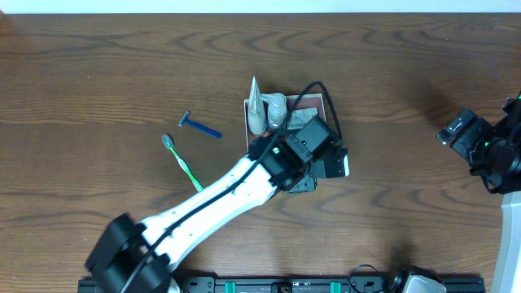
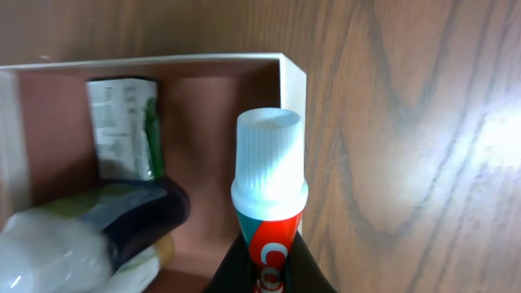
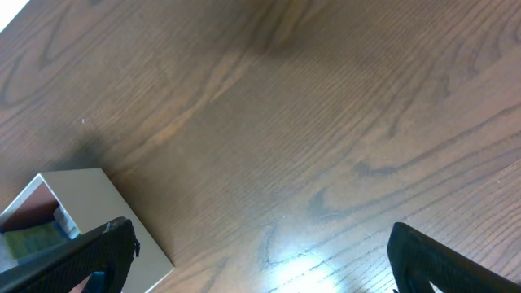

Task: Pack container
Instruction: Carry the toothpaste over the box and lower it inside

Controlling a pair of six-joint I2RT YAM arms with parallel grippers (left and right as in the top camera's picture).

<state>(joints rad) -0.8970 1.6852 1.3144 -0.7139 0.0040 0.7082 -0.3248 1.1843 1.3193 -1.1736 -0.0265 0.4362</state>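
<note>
Dark wood-grain surface (image 1: pixel 98 65) carries the container (image 1: pixel 313 103) about its middle, with your left arm stretched from the near-left corner to hang over it. Your left pincer (image 2: pixel 269 275) is clenched on a toothpaste tube (image 2: pixel 269 175), cap leading. It holds the tube at the box's right-hand wall as the wrist view frames it, seemingly so the tube can go down into the free strip beside that wall. A green-and-white carton (image 2: pixel 122 130) and a dark bottle (image 2: pixel 142 216) lie on the reddish-brown floor, which is likely why the tube is held to that side. Your right pincer (image 3: pixel 273 260) is released, jaws wide apart, near the right edge and well apart from the box, probably to stay out of the way.

Overhead, the left arm covers much of the box and the toothpaste cannot be seen at all; only the left wrist camera shows the grasp. The overhead alone shows what is not yet packed: a blue razor (image 1: pixel 199 126) and a green toothbrush (image 1: pixel 181 161) on bare wood left of the box. It also shows a white tube (image 1: pixel 254 99) sticking out at the box's far-left corner. The right wrist camera catches only one corner of the box.
</note>
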